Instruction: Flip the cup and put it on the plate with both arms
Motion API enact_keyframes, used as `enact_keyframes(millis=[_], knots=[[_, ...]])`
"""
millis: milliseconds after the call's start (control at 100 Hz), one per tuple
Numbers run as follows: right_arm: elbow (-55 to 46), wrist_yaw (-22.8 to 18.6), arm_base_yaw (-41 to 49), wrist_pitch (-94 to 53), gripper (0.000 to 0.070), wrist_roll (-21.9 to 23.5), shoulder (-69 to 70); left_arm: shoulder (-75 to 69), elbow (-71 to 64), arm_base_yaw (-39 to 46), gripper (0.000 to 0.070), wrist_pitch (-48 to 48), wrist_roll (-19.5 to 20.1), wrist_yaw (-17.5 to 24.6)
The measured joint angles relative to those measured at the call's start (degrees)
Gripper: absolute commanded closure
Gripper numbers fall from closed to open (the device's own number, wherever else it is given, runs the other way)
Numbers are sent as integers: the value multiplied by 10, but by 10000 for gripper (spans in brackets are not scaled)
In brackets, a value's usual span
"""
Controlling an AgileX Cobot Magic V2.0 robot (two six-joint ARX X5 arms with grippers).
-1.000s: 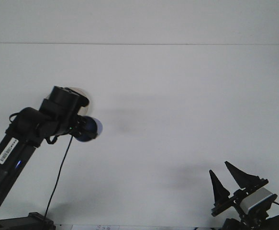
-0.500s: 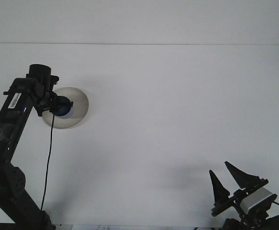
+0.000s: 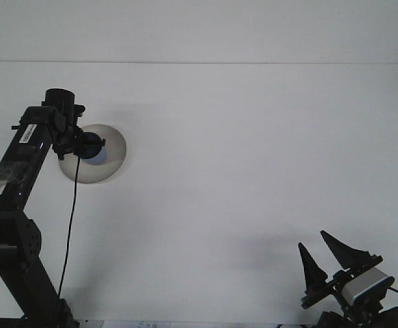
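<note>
We see the left gripper (image 3: pixel 93 147) reach over the plate (image 3: pixel 114 142) at the far left of the desk (image 3: pixel 253 150). The cup (image 3: pixel 100 156) is a small blue thing just at the tips of its fingers, above the middle of the plate; if it already touches the plate, we cannot tell. Also we cannot tell if these fingers are clamped on the cup or a little apart, because the wrist hides them.

The right gripper (image 3: pixel 327 251) is at the near right edge, well apart from the cup, and its fingers stand clearly apart with nothing between them.

We judge that the cup is light and stiff, probably with a smooth and slippery wall. The best hold seems to be across the wall near the rim, with fingers on opposite sides. The plate looks shallow, so a cup released while tilted could roll.
</note>
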Motion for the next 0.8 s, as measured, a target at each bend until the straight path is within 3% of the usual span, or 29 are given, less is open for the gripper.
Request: enact_keyframes(millis=[60,120,500,670,800], knots=[[0,0,0,0,310,0,0,0,0,1,280,-1,-7,0],[0,0,0,0,310,0,0,0,1,1,186,-2,-14,0],[0,0,0,-1,310,0,0,-5,101,1,186,-66,-37,22],[0,0,0,-1,310,0,0,-92,107,1,186,-67,-53,25],[0,0,0,-1,310,0,0,-213,113,0,186,-61,-72,77]])
